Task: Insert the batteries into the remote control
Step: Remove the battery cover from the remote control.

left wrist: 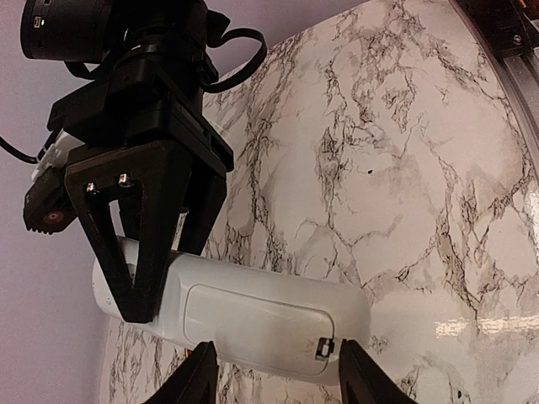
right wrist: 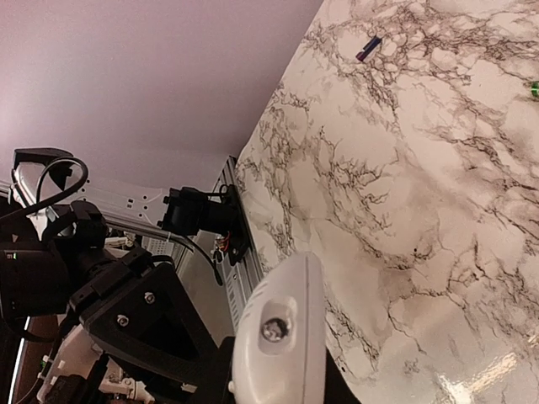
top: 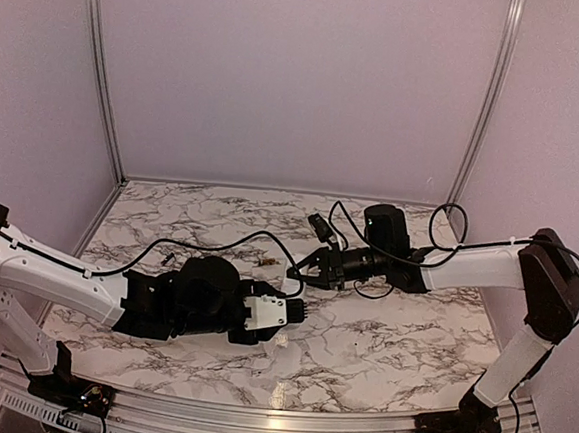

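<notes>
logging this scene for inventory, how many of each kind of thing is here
grippers: 2 (left gripper, right gripper)
remote control: 1
small loose pieces on the table, possibly batteries: 2 (dark piece, green piece)
total: 5

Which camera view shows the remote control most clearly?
The left wrist view: the remote control shows its whole back with the closed battery cover, held by the right gripper. The right wrist view shows only one end. The top view shows a small white patch.
</notes>
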{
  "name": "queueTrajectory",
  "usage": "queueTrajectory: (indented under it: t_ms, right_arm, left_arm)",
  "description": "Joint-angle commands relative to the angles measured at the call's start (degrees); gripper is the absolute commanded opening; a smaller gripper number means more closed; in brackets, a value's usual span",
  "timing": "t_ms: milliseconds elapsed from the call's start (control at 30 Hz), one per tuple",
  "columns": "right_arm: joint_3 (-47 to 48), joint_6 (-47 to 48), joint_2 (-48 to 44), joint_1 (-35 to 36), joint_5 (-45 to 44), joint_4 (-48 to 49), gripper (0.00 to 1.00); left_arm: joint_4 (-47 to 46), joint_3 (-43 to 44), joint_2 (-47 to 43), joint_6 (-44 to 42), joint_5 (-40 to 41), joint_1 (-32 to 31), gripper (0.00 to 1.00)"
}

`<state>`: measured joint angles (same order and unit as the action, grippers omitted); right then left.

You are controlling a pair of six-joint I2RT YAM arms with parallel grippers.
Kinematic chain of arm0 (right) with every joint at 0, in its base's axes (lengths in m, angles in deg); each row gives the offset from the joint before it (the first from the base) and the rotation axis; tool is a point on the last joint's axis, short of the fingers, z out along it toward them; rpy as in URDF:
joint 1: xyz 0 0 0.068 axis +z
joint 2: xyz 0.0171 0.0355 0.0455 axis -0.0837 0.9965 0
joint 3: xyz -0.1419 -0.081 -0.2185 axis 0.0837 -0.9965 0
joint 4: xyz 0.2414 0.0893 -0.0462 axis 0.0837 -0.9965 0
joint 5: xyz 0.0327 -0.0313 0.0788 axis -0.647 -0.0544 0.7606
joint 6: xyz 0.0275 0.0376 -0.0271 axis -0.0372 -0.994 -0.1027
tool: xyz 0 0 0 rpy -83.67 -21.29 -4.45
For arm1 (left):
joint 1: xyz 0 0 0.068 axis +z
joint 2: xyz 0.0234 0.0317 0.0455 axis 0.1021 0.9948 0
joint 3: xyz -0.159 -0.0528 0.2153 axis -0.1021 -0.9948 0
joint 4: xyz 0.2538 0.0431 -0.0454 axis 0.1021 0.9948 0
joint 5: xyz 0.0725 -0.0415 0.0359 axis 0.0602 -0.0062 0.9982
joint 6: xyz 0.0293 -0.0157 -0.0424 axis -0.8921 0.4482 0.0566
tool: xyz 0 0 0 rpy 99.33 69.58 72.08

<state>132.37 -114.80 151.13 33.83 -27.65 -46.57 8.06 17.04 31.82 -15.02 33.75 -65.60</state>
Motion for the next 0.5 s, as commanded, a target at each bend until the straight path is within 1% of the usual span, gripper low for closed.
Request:
queueTrajectory:
  t_ms: [0,267,467]
  right_arm:
    - [1.23,-0.2,0.84,1.14,0.91,0.75,0.0]
    - [1.79,-0.15,1.22,1.8,1.33,0.83,0.0]
    - [1.38,0.21,1.77,1.42,1.08,0.65,0.0]
  left_arm:
    - [1.18,2.02,0.44,0.32,-0.11,0.53,0.51]
    - [0.95,2.02,0.85,-0.3,1.87,0.67,0.49]
    - [2.64,3.17,-1.12,-0.53,0.78,0.47,0.49]
